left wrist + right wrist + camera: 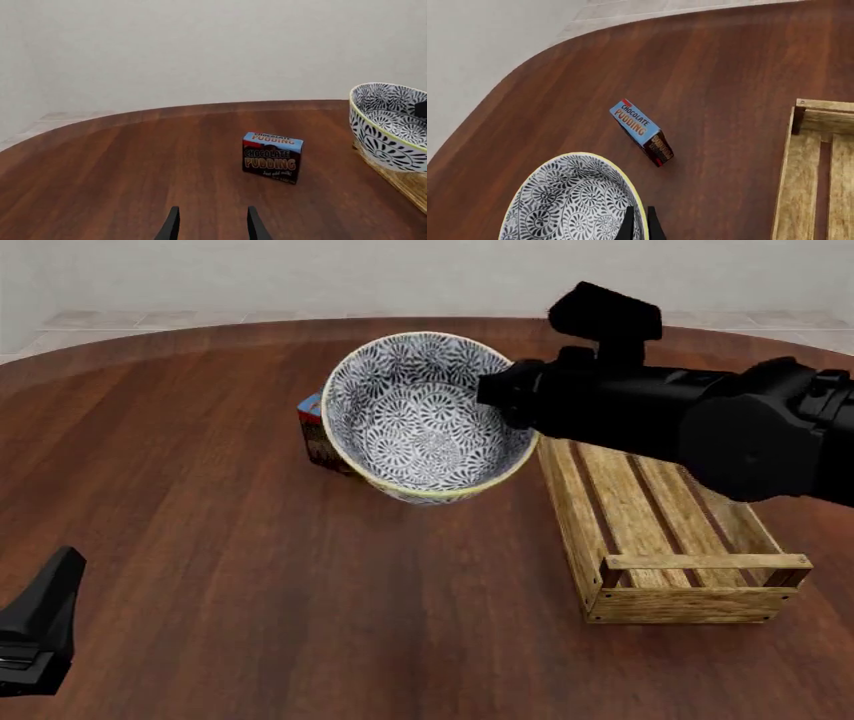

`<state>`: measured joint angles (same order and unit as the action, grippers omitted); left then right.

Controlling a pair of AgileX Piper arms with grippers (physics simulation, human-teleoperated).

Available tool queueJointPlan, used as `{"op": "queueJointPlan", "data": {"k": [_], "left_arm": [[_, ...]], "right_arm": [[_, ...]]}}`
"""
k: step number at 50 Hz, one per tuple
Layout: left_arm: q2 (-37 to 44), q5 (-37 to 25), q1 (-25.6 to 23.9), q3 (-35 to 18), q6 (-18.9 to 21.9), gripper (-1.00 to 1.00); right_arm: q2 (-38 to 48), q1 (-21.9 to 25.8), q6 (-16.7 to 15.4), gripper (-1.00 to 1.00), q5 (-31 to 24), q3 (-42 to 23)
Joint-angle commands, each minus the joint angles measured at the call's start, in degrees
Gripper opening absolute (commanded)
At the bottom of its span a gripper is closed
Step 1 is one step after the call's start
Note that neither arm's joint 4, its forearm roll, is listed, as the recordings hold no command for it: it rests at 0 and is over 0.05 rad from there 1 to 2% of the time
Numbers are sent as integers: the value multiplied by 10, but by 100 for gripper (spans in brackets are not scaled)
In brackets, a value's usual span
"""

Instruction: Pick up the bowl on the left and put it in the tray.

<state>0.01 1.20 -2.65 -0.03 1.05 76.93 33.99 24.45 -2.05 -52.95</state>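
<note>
Bowl (424,418): stiff, smooth ceramic; we pinch its rim in the right gripper (639,222), seemingly a thin hold; left gripper (212,224) gapes idle.

Bowl (424,418) hides most of pudding box (315,435)

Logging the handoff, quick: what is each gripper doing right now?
Left gripper: open, holding nothing, above bare table.
Right gripper: closed on the bowl rim, holding it lifted beside the tray.
</note>
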Motion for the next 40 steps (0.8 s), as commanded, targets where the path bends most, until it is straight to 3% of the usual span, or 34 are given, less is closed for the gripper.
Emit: {"op": "queueJointPlan", "data": {"k": [1,8,21,25,40], "left_arm": [[0,-2,0,0,-1,100],[0,-1,-2,0,-2,100],[0,-4,-6,0,-5,100],[0,-3,-7,0,-6,100],[0,-3,-5,0,-6,100]], "right_arm": [[-18,-17,21,-100,-6,1],[-23,-38,31,-100,-8,8],[-49,-80,8,-100,-44,-1],[-47,-94,14,-100,-52,-1],[-61,-111,14,-100,-59,1]]}}
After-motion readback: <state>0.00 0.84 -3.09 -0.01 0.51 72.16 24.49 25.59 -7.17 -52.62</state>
